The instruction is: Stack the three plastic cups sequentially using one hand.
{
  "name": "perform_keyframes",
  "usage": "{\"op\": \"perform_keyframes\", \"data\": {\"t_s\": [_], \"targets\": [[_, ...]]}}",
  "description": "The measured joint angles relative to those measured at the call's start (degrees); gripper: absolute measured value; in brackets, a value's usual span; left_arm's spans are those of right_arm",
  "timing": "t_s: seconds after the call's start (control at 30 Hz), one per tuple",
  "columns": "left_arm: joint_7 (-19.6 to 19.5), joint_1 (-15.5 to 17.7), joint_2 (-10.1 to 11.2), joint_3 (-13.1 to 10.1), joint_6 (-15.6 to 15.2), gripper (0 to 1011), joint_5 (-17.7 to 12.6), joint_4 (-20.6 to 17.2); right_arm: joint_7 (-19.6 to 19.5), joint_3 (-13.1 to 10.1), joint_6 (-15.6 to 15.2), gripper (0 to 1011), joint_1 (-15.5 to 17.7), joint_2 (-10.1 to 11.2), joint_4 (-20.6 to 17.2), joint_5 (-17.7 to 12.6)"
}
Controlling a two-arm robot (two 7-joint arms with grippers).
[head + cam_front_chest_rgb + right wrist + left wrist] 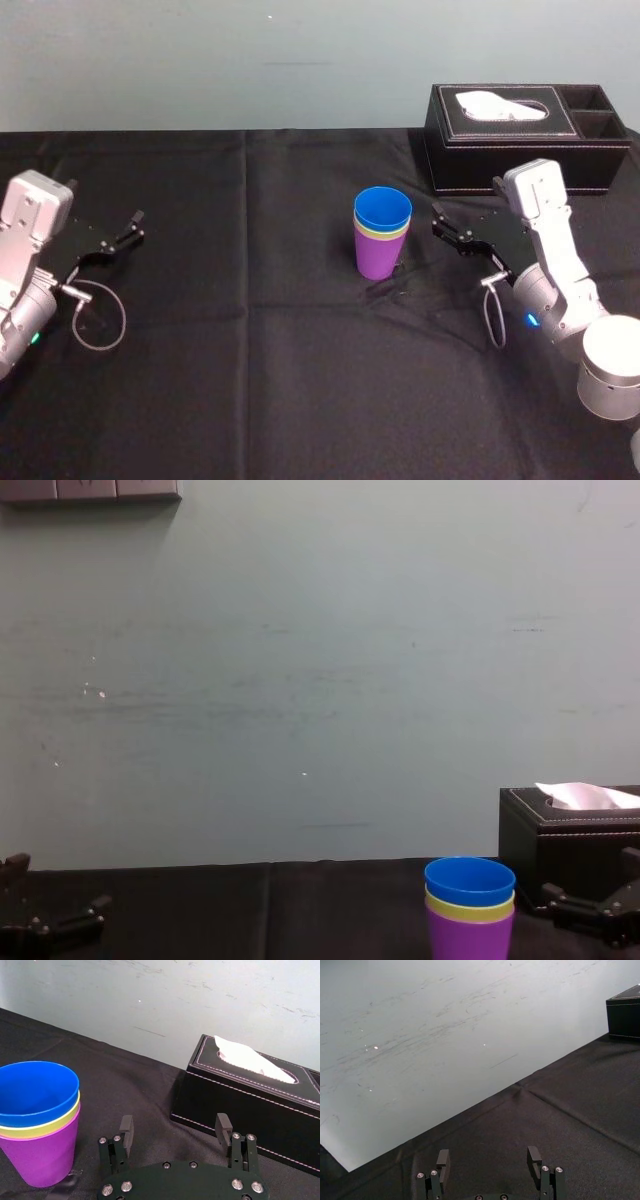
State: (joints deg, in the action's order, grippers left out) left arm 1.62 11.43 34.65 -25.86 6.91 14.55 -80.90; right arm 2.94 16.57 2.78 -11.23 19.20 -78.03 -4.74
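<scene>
The three plastic cups stand nested in one upright stack near the middle of the table: the purple cup (379, 255) at the bottom, the yellow-green cup (381, 232) inside it with only its rim showing, the blue cup (382, 209) on top. The same stack shows with its blue cup (37, 1092), purple cup (42, 1155) and yellow-green rim (469, 880). My right gripper (440, 226) (174, 1129) hovers just right of the stack, open, apart from it, with nothing between its fingers. My left gripper (135, 225) (487, 1158) hovers open at the table's far left.
A black tissue box (520, 135) with a white tissue stands at the back right, just behind my right gripper. Black cloth (250, 330) covers the table. A pale wall (300, 680) rises behind the far edge.
</scene>
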Motion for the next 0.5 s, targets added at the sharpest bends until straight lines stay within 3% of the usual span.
{"op": "perform_keyframes", "data": {"t_s": [0.5], "targets": [[0.0,0.0,0.0,0.0,0.0,1011,0.0,0.0,0.0,0.0,0.0,1004,0.0,0.0,0.0,0.0]]}}
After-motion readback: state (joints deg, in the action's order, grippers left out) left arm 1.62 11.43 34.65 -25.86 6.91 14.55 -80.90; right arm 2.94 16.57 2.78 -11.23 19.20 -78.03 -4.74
